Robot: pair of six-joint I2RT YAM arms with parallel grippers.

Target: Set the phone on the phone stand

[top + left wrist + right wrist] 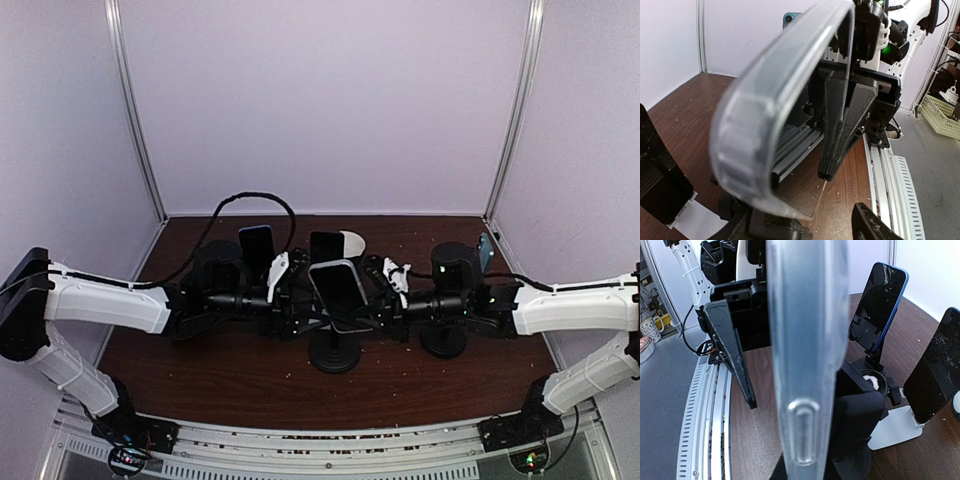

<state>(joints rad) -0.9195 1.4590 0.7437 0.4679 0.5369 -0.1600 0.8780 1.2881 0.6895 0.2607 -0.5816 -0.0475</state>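
A phone (338, 290) in a clear case leans tilted above the black phone stand (335, 357) at the table's middle. Whether it rests on the stand I cannot tell. My left gripper (300, 300) is at its left edge and my right gripper (378, 300) at its right edge. In the left wrist view the phone (775, 115) fills the middle and the left gripper (805, 225) is open around it, with a gap beside one finger (875, 222). In the right wrist view the phone's side edge (807, 340) runs down into the right gripper (815, 467), which is shut on it.
Other phones stand behind: a dark one (256, 243), one (325, 245) on a white stand (352, 240), and a blue-cased one (486, 250) far right above a black round stand (445, 340). Purple walls enclose the table; a metal rail (330, 440) runs along the near edge.
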